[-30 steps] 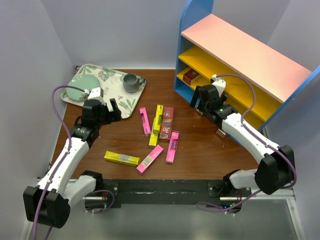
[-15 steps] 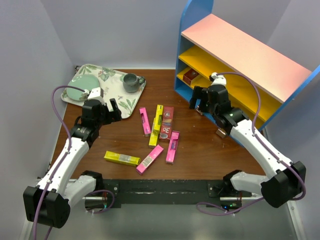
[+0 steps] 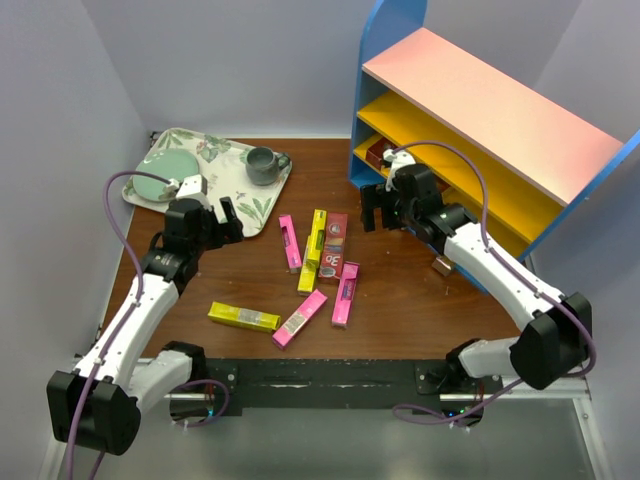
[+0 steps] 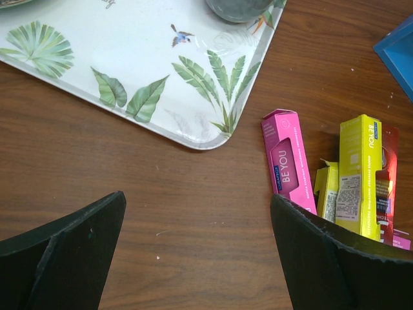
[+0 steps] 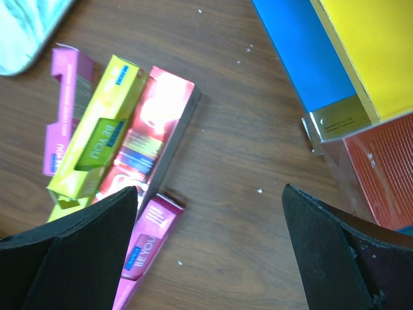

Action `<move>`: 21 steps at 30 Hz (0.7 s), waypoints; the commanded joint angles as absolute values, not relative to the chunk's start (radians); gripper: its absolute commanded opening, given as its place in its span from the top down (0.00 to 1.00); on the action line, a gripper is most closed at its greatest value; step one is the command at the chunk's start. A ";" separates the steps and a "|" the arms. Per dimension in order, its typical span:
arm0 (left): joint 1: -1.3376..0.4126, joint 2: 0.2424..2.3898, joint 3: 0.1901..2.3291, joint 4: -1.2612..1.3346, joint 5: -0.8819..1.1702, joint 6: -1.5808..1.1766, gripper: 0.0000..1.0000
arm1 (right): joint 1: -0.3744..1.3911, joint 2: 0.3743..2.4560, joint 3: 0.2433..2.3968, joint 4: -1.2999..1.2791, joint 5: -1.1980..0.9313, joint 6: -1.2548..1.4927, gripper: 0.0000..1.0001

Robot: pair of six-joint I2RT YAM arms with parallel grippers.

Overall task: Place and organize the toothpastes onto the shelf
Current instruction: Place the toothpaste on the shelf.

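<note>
Several toothpastes lie loose mid-table: a pink carton [image 3: 288, 243], a yellow one [image 3: 314, 250], a dark red one [image 3: 334, 243], two more pink ones [image 3: 346, 293] [image 3: 300, 318] and a yellow one [image 3: 243, 317]. A dark red carton [image 3: 380, 152] sits on the shelf [image 3: 490, 100]. My right gripper [image 3: 378, 208] is open and empty, hovering between the shelf and the pile. Its wrist view shows the yellow [image 5: 97, 139], dark red [image 5: 151, 139] and pink [image 5: 145, 245] cartons by its left finger. My left gripper [image 3: 225, 220] is open and empty by the tray corner, left of a pink carton [image 4: 287, 161].
A floral tray [image 3: 215, 195] at the back left holds a grey cup [image 3: 263, 164] and a green plate [image 3: 160, 180]. A red carton [image 5: 381, 168] lies at the shelf's foot, right of my right gripper. The shelf's blue side panel [image 3: 385, 60] stands close behind the right arm.
My right gripper has swung left, away from the shelf's lower board and towards the pile of cartons. The left arm and the cartons have not moved.
</note>
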State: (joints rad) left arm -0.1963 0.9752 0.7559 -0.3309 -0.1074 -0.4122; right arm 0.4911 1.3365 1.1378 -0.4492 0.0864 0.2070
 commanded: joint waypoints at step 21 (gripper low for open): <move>-0.184 0.986 0.788 -0.310 -0.097 -0.423 0.00 | 0.491 1.433 1.172 -0.324 0.506 0.021 0.02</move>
